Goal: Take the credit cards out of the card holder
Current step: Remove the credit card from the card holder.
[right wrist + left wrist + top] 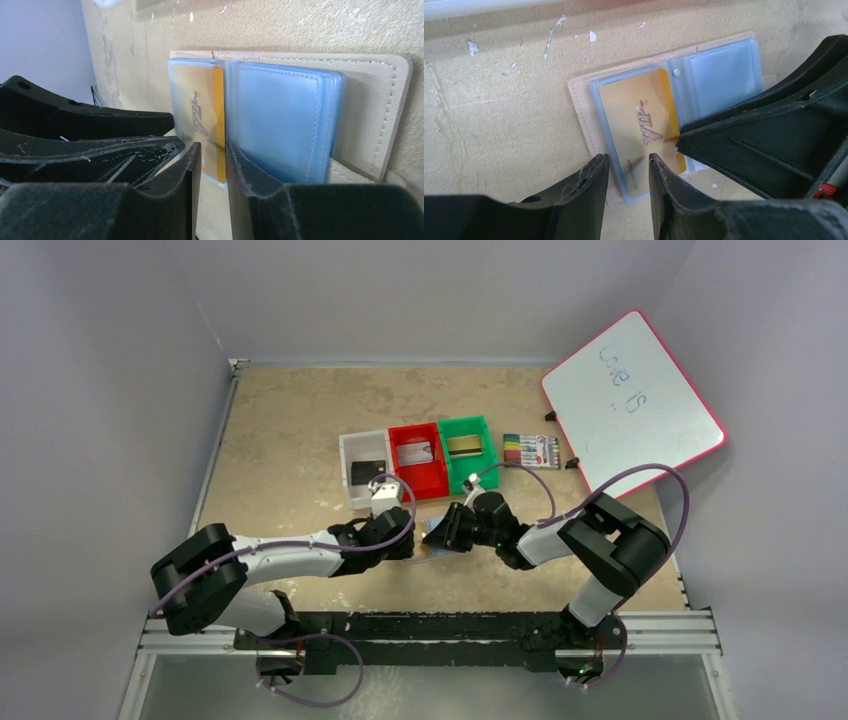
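The tan card holder (579,100) lies open and flat on the table, its two light-blue pockets facing up. It also shows in the right wrist view (370,100) and, small, in the top view (437,538). A gold VIP card (639,115) sits in one pocket (197,110), its edge by the fold a little out. My left gripper (626,167) is partly open, with a gap over the holder's near corner, and holds nothing. My right gripper (214,155) is nearly shut. One of its fingertips (680,142) rests on the card's edge by the fold.
Behind the holder stand a white bin (350,455), a red bin (432,480) and a green bin (478,475), each with a card in it. A pack of coloured markers (530,450) and a tilted whiteboard (630,400) are at the back right.
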Motion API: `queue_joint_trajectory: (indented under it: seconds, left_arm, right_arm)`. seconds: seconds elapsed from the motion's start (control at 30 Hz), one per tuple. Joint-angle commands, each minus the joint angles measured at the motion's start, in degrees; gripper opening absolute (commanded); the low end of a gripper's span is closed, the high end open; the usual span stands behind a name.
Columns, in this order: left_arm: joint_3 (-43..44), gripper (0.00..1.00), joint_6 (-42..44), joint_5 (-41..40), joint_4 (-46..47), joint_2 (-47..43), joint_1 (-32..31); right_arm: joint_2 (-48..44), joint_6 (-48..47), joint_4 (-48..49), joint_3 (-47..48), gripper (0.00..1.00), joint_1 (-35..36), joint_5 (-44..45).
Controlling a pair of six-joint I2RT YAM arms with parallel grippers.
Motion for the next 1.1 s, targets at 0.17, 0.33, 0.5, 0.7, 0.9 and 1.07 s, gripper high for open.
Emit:
queue_joint_trajectory:
  seconds: [0.17,0.33,0.5,0.7,0.9,1.07]
  left_arm:
    - [2.4,0.34,0.4,-2.0,1.1,0.5,-1.1]
    - [1.7,0.24,0.1,-0.7,3.2,2.1,-1.1]
    - [1.6,0.12,0.7,-0.7,2.6,3.6,-1.1]
    - [0.5,0.07,0.6,-0.5,2.9,3.8,-1.2]
    - [0.6,0.03,1.0,-0.8,2.1,4.3,-1.2]
    - [0.8,0.0,1.1,-1.3,0.8,4.9,-1.2]
  right_arm:
    - [-0.1,-1.8,-3.8,0.3,0.28,0.3,2.0]
    - [-0.6,-1.6,-3.8,0.0,0.29,0.3,2.4]
    - [-1.5,-1.6,-4.3,0.0,0.3,0.3,2.8]
    - [-2.2,-1.3,-2.0,-0.5,0.22,0.3,2.1]
    - [-3.2,-0.1,-0.2,-1.0,0.26,0.2,1.1]
    - [-4.6,0.3,0.5,-2.0,0.12,0.2,2.2]
